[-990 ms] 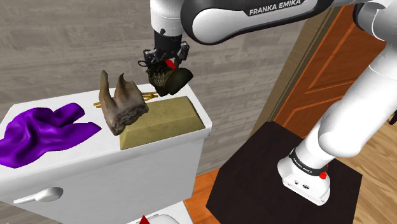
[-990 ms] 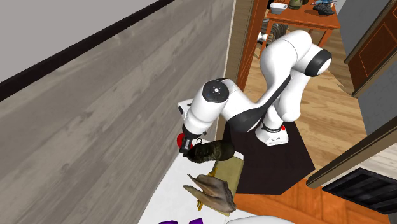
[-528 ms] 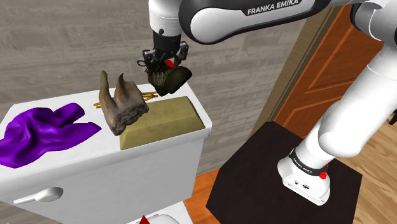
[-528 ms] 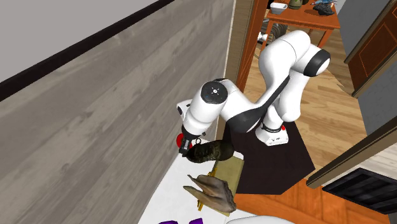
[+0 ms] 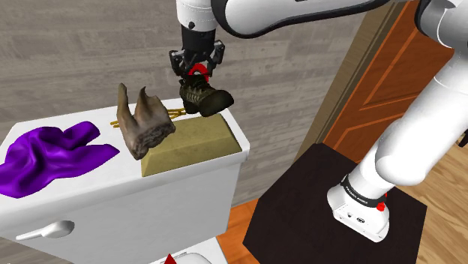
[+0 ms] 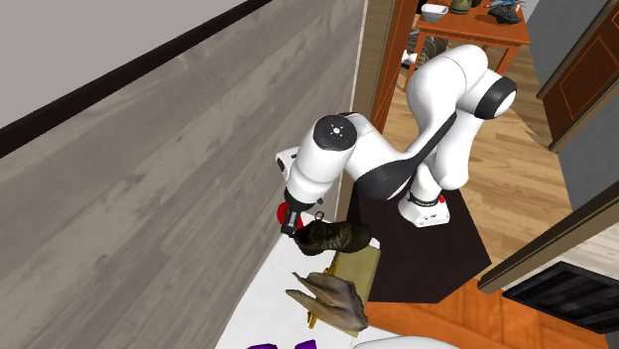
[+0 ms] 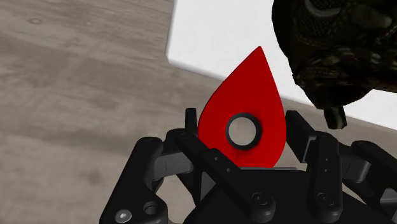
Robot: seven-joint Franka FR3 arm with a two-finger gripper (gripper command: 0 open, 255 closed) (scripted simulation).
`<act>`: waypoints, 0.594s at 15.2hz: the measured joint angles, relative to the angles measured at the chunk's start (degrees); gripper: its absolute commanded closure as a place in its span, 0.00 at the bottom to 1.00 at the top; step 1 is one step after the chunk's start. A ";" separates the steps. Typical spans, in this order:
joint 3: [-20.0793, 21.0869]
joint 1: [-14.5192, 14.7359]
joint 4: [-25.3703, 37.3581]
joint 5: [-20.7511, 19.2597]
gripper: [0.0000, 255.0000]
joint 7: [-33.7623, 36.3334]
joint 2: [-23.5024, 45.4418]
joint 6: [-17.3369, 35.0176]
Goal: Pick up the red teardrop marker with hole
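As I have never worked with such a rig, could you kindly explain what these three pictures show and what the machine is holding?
The machine is one white robot arm on a black stand. Two pictures come from cameras set around it; the third from a camera on its hand, looking along the black gripper. The gripper is shut on a red teardrop marker with a round hole, held above the white surface. There lie a purple cloth, a brown tooth-shaped object, a tan block and, by it, a dark boot under the gripper.
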 measured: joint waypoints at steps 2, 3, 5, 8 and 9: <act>0.08 0.09 1.65 0.14 1.00 -0.37 -0.01 -1.65; 0.09 0.10 2.28 0.24 1.00 -0.58 -0.09 -2.32; 0.21 0.24 4.21 0.13 1.00 -0.82 0.27 -3.95; 0.28 0.34 6.85 0.04 1.00 -1.36 0.68 -6.21; 0.29 0.36 7.37 0.05 1.00 -1.49 0.69 -6.70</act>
